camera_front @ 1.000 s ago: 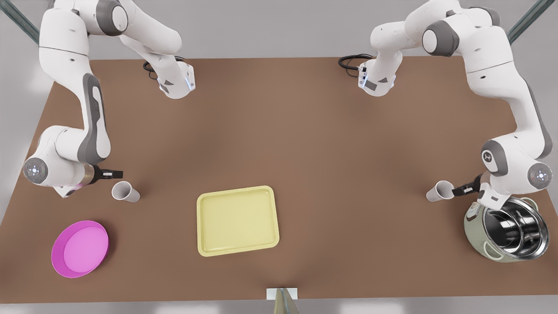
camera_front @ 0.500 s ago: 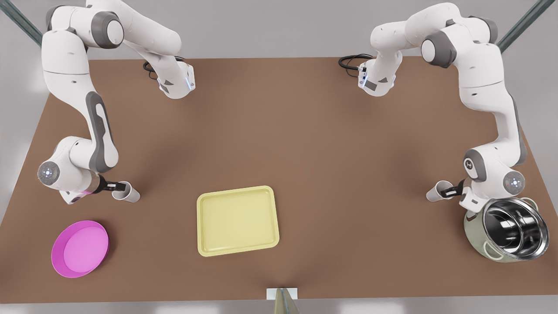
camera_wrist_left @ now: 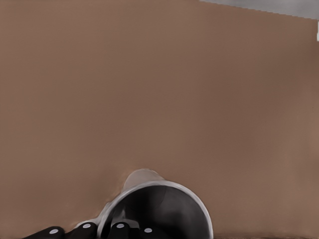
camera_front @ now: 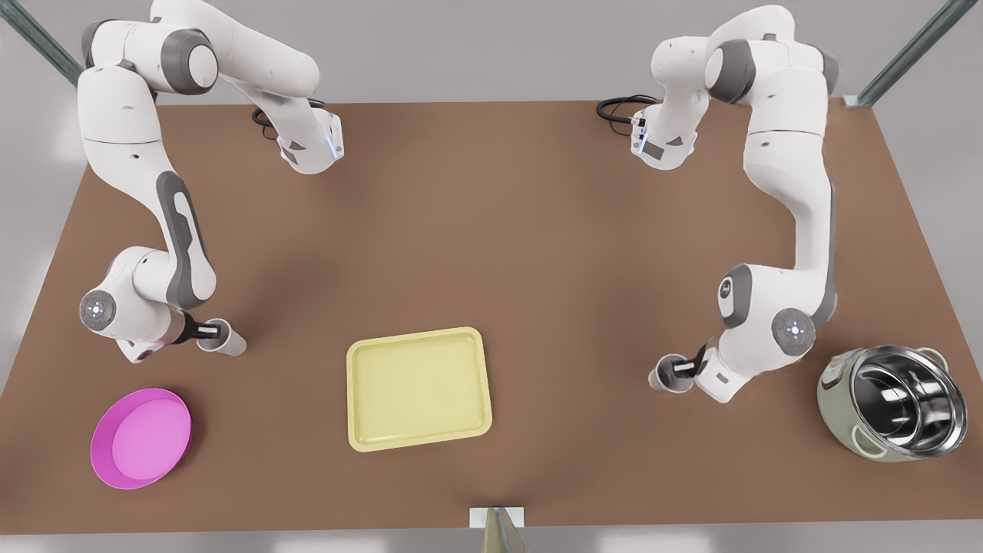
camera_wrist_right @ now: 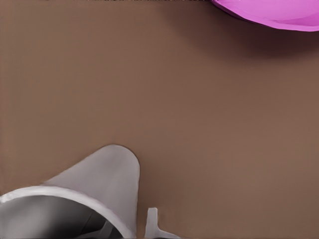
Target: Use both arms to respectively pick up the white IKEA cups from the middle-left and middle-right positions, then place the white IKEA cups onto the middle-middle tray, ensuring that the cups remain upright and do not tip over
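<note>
Left claw point(camera_front: 676, 369) low, pinching a cup point(camera_front: 661, 379) by its rim, right claw point(camera_front: 213, 332) low, both reaching sideways

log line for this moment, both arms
left hand: holds small white tapered cup, short of pale yellow rectangular tray | right hand: at second white cup | tray: no cups

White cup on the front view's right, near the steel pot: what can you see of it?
The white cup is small, plain, handleless and tapered, greyish inside, smooth like plastic. Its mouth faces up. It sits between the pale yellow tray and the steel-lined pot. The left gripper pinches its rim, one finger inside, one outside. Whether its base touches the brown table is unclear.
</note>
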Tool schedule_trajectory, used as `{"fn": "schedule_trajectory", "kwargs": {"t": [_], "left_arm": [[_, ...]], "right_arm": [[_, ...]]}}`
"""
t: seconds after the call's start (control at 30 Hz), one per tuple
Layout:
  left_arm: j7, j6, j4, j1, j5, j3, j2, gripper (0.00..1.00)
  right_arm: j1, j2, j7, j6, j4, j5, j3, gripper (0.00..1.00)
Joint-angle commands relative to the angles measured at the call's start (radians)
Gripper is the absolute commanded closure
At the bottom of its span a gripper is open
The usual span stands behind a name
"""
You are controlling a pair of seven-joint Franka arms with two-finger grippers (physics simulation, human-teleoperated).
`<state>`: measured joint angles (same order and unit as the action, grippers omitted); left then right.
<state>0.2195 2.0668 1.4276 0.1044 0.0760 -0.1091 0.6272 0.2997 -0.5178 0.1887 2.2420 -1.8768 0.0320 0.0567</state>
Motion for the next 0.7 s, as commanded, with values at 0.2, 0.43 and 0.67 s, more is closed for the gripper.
{"fn": "schedule_trajectory", "kwargs": {"t": [0.2,0.43,0.67], "left_arm": [[1.208,-0.241,-0.578,0.42,-0.042,0.074,0.331,0.79],[1.282,-0.01,-0.582,0.523,-0.03,0.042,0.356,0.79],[1.284,0.185,-0.584,0.554,-0.028,0.026,0.414,0.79]], "right_arm": [[-0.108,-0.001,0.006,-0.004,0.171,0.017,0.109,0.79],[-0.364,-0.163,-0.236,0.005,0.427,-0.1,0.156,0.79],[-0.415,-0.278,-0.287,0.08,0.493,-0.103,0.156,0.79]]}}
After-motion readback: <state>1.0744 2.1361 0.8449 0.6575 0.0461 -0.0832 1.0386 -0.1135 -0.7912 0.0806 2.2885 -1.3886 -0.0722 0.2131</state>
